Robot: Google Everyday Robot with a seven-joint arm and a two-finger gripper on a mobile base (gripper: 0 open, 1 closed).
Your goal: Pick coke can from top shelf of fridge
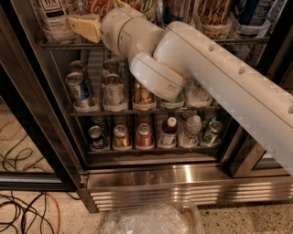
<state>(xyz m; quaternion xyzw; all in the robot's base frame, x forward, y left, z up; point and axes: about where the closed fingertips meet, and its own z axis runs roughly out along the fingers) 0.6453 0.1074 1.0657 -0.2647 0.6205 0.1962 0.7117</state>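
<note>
The coke can (97,6), red with white script, stands on the top shelf (64,45) of the fridge (183,192), cut off by the upper edge of the view. My gripper (101,16) reaches into the top shelf from the right on a thick white arm (215,77). It is open, with one yellow finger (84,27) low and left of the can and the other at its upper right. The can sits between them. Whether they touch it is hidden.
A white can (52,11) stands left of the coke can; a gold-brown can (213,11) and a blue one (249,11) stand to the right. Lower racks hold several cans and bottles. The black door frame (27,114) is at left. Cables (23,210) and a plastic bag (151,219) lie on the floor.
</note>
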